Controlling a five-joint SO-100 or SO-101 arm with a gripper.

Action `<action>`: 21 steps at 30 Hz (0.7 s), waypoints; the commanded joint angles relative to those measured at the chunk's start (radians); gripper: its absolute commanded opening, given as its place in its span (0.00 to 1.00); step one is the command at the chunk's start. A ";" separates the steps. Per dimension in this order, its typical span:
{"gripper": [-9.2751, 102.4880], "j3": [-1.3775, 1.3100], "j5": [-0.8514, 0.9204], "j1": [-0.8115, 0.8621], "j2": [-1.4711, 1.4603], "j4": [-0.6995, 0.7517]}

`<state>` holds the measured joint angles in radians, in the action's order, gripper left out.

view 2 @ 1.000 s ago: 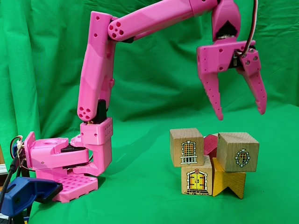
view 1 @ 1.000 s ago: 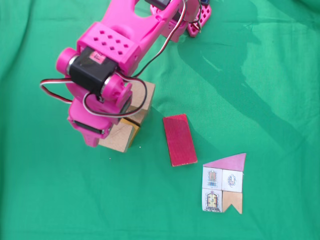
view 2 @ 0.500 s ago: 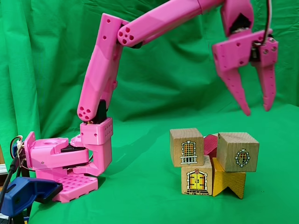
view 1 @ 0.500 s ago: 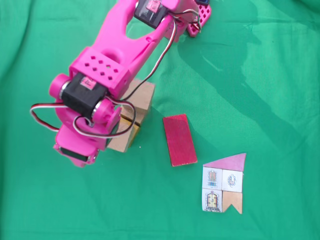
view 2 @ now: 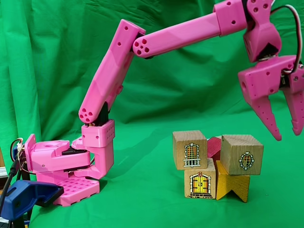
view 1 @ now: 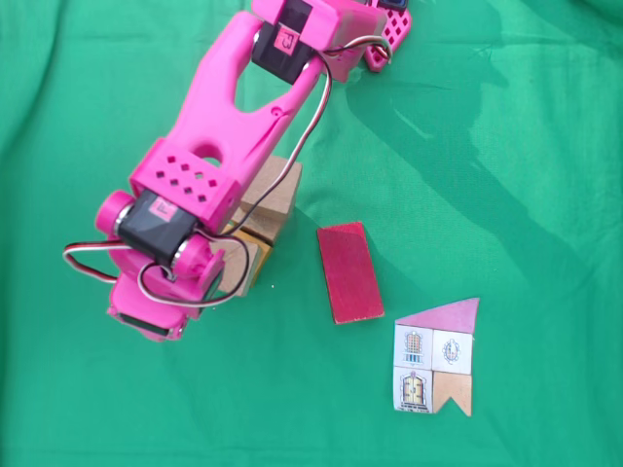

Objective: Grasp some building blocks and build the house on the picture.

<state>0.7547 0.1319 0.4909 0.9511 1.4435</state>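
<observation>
The pink arm has swung further out from its base and the claw (view 2: 288,134) has dropped lower, now hanging spread and empty just past the stacked blocks: two window cubes (view 2: 190,149) (view 2: 242,154) on a door cube (view 2: 200,184) and an orange notched block (view 2: 232,185). The red block (view 1: 348,270) lies flat mid-worktop, the paper house (view 1: 436,358) nearer the worktop's lower right corner, both unmoved

Dark-red block (view 1: 349,271) (green cloth (view 1: 506,175))
</observation>
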 commanded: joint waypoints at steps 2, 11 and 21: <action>0.17 -0.029 0.005 -0.006 -0.002 -0.009; 0.17 -0.012 0.003 -0.006 -0.003 0.005; 0.17 0.034 0.003 -0.006 0.002 0.017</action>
<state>0.7808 0.1319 0.4909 0.9388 1.4450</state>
